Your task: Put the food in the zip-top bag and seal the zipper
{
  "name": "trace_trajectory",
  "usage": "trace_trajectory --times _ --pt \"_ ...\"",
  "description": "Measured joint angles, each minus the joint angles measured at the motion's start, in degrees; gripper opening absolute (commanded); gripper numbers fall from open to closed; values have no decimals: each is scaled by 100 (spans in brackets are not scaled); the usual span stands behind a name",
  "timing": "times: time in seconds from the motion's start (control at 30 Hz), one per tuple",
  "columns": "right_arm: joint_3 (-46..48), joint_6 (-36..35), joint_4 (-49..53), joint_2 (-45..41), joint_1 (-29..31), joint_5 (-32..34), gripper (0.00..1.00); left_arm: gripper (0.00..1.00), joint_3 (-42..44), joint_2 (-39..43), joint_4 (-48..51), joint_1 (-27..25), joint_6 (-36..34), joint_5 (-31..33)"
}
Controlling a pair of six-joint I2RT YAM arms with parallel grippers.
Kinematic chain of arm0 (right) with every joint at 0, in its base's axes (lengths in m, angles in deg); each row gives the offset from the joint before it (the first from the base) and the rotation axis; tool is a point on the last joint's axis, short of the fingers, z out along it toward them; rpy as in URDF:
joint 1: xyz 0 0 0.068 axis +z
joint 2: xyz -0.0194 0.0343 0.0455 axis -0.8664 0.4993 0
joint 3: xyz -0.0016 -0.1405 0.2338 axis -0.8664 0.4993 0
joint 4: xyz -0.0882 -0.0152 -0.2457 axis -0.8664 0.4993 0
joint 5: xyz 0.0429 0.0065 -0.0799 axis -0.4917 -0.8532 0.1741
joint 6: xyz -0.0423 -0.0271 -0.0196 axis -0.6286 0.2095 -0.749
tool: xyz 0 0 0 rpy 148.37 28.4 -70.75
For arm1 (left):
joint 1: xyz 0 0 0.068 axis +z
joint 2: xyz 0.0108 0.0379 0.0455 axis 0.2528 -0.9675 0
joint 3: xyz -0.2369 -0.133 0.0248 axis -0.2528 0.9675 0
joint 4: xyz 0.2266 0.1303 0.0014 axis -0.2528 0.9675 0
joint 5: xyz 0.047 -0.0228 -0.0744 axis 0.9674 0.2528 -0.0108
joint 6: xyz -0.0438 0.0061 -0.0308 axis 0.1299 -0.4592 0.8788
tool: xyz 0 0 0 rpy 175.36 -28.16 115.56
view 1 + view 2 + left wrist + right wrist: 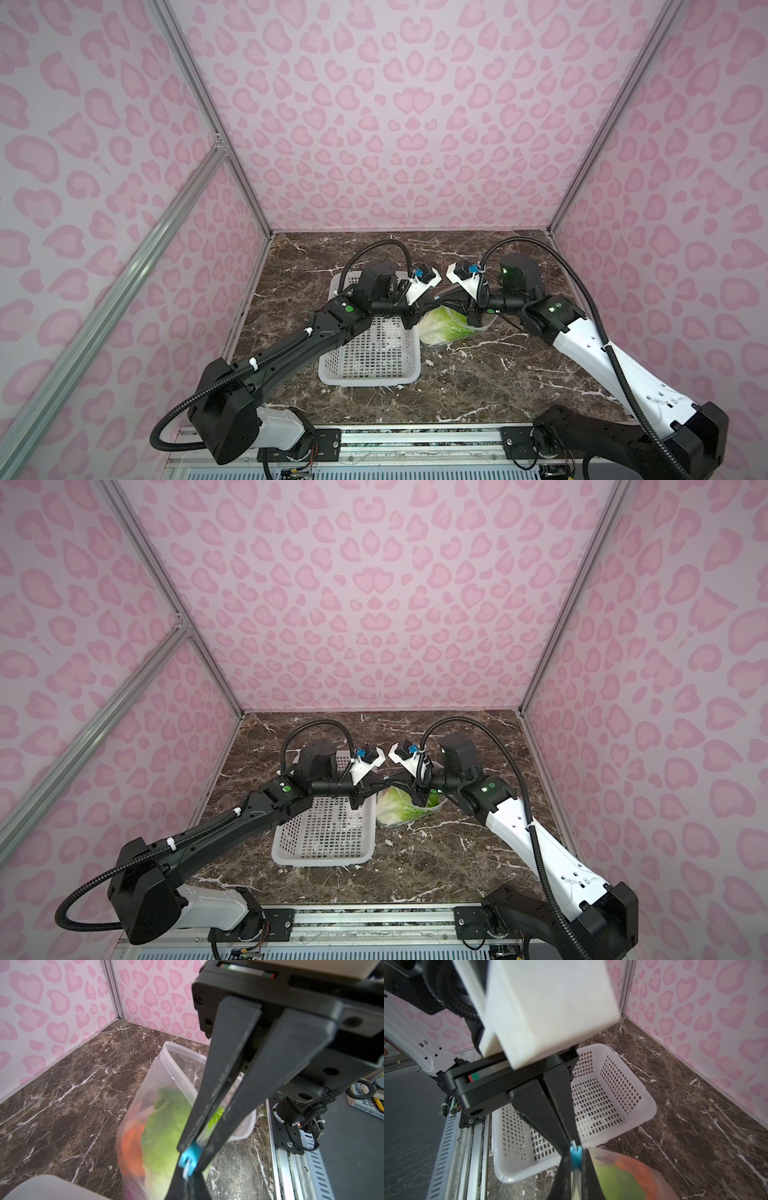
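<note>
Both pairs of fingers are clenched, and they meet almost tip to tip. The right fingers [563,1176] grasp the small blue slider [575,1157] at one end of the zipper [176,1070]. The left fingers [544,1113] pinch the stub of zipper strip that sticks out just past that slider. Taking twelve o'clock as the back wall in both top views, the bag [137,1109] stands on the table [478,382] just beside the white basket [370,379], at the basket's three o'clock. The lettuce [164,1136] and an orange piece [133,1147] are already inside it; any other food is hidden behind them. No food shows in the basket. The bag's mouth gapes in a wide loop, so the filling looks done and the sealing not yet begun. The slider sits at the nine o'clock end of the mouth, on the basket side. From there the zipper's long axis seems to run toward about three o'clock, away from the left fingers and toward the right arm's own side. The open length therefore lies at three o'clock of the slider. That suits the right arm drawing the slider that way while the left fingers anchor the stub. Because the rim bows apart, the slider could jam or drag the light bag along unless the strip is pulled taut first.
</note>
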Motion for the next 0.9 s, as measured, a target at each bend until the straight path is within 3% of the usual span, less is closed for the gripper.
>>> trace_trajectory --times 0.53,0.9 --pt "413 -28 -44 -570 -186 450 1 3 140 402 42 155 -46 247" --pt "485 57 293 -879 -271 1047 1 3 -52 254 -59 396 210 636"
